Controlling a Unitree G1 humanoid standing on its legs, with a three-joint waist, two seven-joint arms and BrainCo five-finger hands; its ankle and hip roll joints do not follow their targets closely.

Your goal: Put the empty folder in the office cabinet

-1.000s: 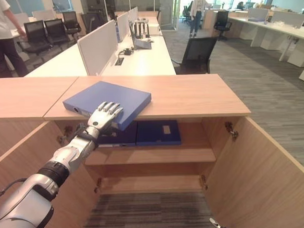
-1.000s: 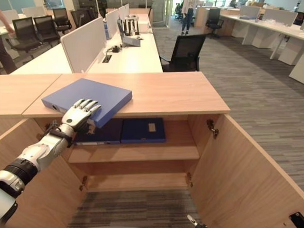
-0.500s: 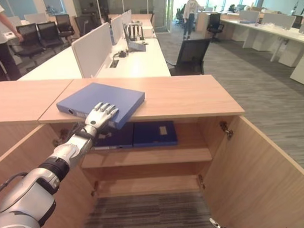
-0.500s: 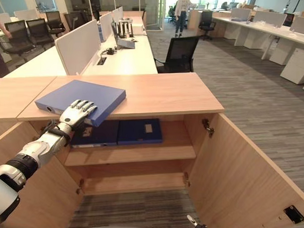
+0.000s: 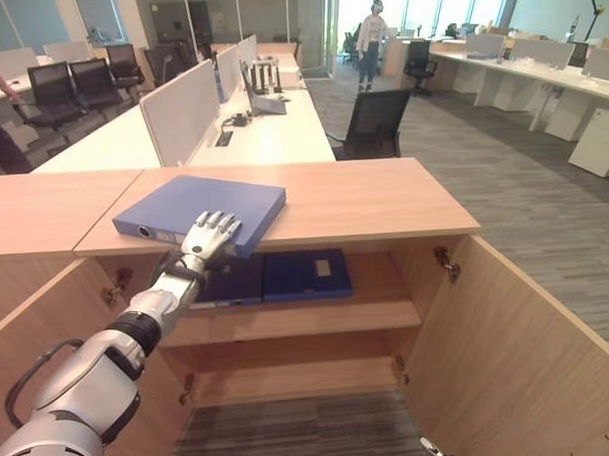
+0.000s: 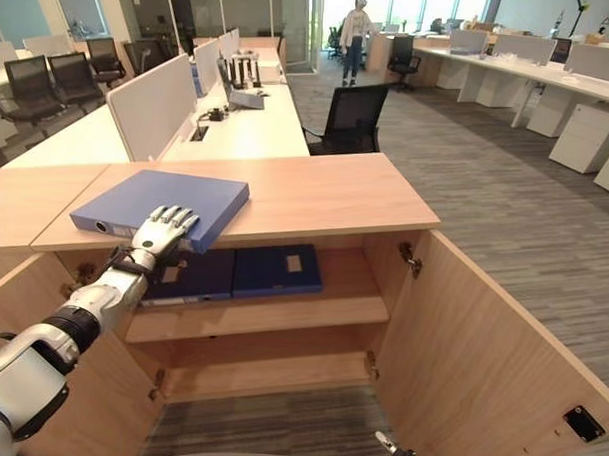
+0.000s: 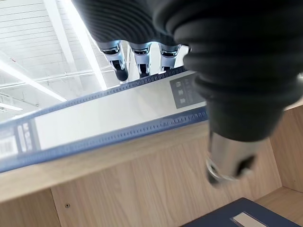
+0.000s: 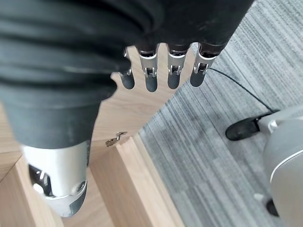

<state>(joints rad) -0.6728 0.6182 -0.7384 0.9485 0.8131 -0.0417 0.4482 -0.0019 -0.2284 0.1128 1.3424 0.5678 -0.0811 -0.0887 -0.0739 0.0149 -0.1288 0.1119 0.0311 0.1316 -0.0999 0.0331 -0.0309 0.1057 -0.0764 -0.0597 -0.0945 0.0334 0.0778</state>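
Observation:
A blue folder (image 5: 200,202) lies flat on the wooden top of the office cabinet (image 5: 386,196), its near corner jutting over the front edge. My left hand (image 5: 206,237) is open at the folder's near edge. Its straight fingers (image 7: 139,56) lie on the folder's top, above the white spine label (image 7: 118,118). The thumb (image 7: 222,165) hangs apart, below the cabinet's top board. Both cabinet doors stand open. My right hand (image 8: 161,71) hangs open low by the right door, over the carpet, and holds nothing.
Two dark blue folders (image 5: 308,275) (image 5: 228,282) lie on the upper shelf (image 5: 382,311), with a bare lower shelf beneath. The open right door (image 5: 520,356) and left door (image 5: 40,339) flank the opening. Desks, a black chair (image 5: 373,120) and a far person (image 5: 370,40) are behind.
The whole picture has shifted, so the camera has moved. My left hand stays on the folder's near edge, and the folder keeps its place on the cabinet top.

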